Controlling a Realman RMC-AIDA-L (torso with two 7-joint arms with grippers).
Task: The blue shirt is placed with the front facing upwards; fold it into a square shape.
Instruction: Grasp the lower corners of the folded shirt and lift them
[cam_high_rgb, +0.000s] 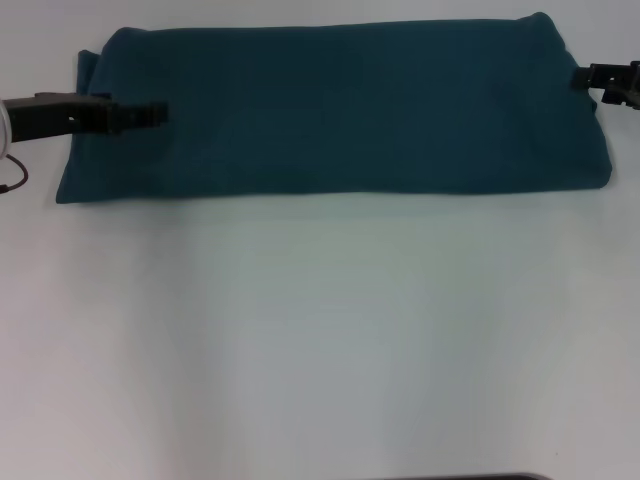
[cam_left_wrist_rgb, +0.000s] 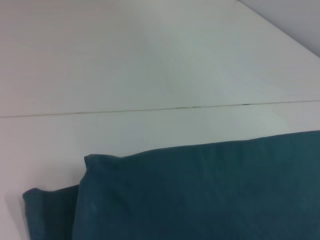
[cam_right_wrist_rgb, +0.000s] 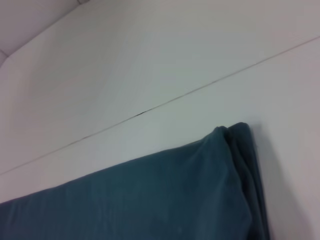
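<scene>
The blue shirt lies folded into a long band across the far part of the white table, plain side up, with no lettering showing. My left gripper reaches in from the left and hovers over the band's left end. At the band's right end my right gripper sits by the far corner. The left wrist view shows the shirt's folded corner with a lower layer sticking out. In the right wrist view the shirt's other end shows stacked layers at its edge. Neither wrist view shows fingers.
A thin seam runs across the table beyond the shirt. A dark cable loops off the left arm near the table's left edge. Bare white tabletop stretches from the shirt toward me.
</scene>
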